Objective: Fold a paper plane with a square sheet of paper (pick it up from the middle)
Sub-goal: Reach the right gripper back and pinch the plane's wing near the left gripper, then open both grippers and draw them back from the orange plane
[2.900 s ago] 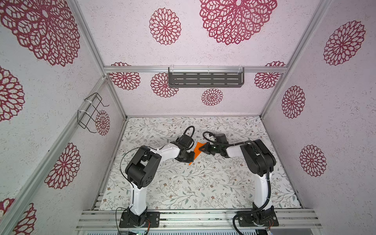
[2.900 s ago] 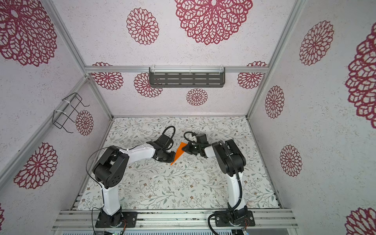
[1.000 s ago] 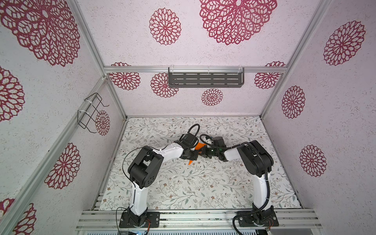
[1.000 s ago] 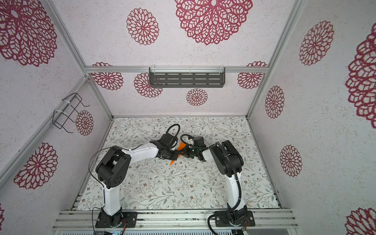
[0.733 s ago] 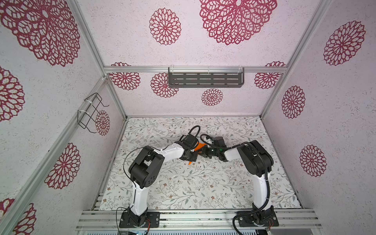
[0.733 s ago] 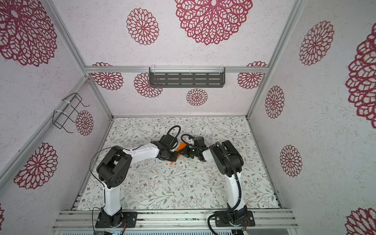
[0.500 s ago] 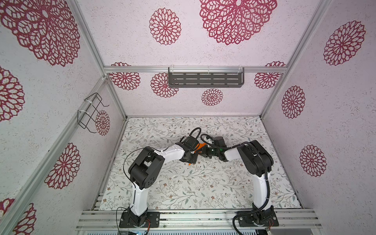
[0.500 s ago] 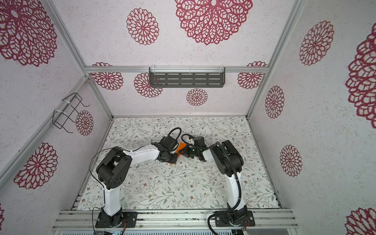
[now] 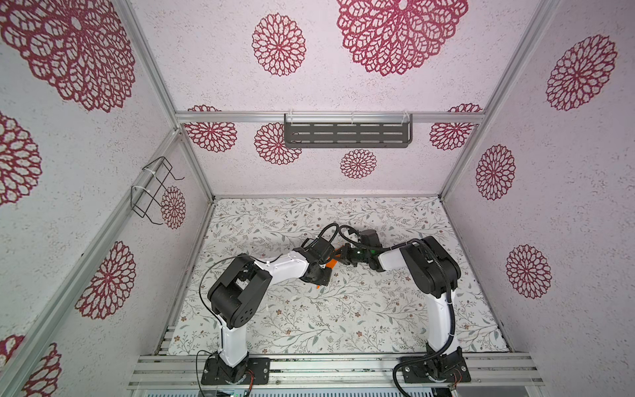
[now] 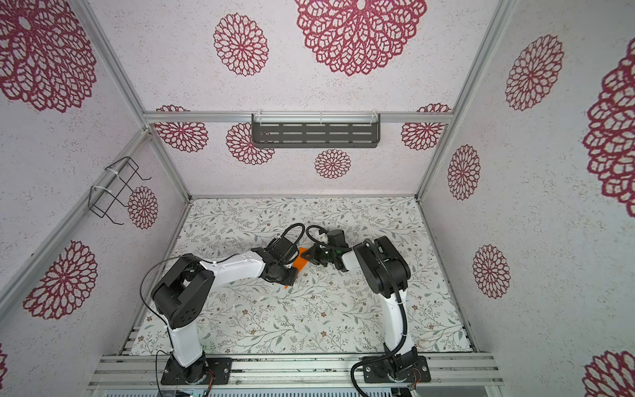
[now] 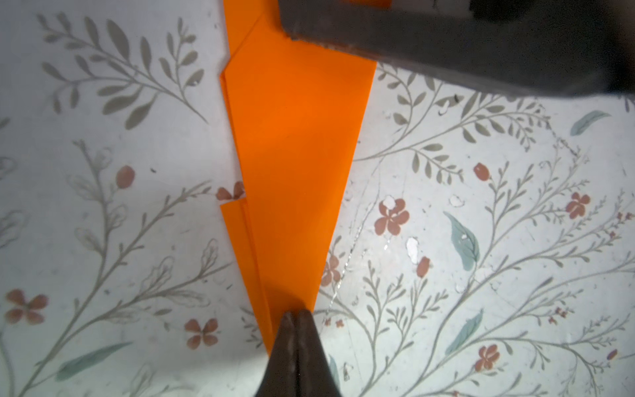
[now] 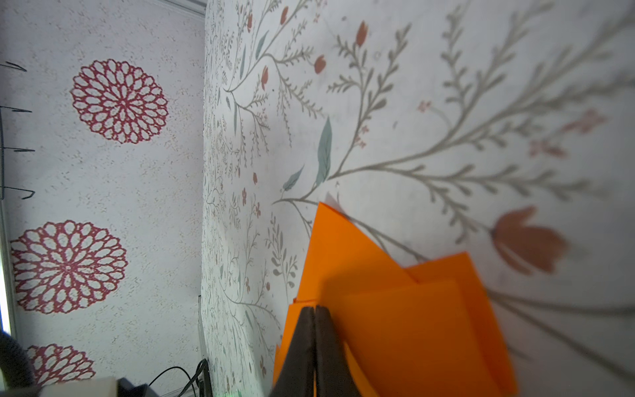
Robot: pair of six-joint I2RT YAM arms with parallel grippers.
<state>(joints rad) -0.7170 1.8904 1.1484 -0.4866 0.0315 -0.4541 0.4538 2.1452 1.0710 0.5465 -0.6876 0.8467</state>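
The paper plane (image 11: 295, 137) is bright orange paper folded to a narrow, layered dart, lying on the floral table mat (image 11: 481, 240). My left gripper (image 11: 296, 313) is shut, its tips resting on the dart's narrow end. My right gripper (image 12: 314, 307) is shut on the wide end of the paper plane (image 12: 412, 326), with orange layers on both sides of its jaws. In both top views the two grippers meet at mid-table, the left gripper (image 9: 321, 279) and the right gripper (image 9: 339, 256) covering most of the paper plane (image 10: 301, 261).
A dark finger of the right gripper (image 11: 446, 41) crosses over the paper in the left wrist view. A grey slotted shelf (image 9: 347, 134) hangs on the back wall and a wire rack (image 9: 154, 192) on the left wall. An aluminium rail (image 9: 326, 364) borders the front.
The two grippers have drawn closer together over the paper, which now shows less between them. The left gripper has stayed shut.
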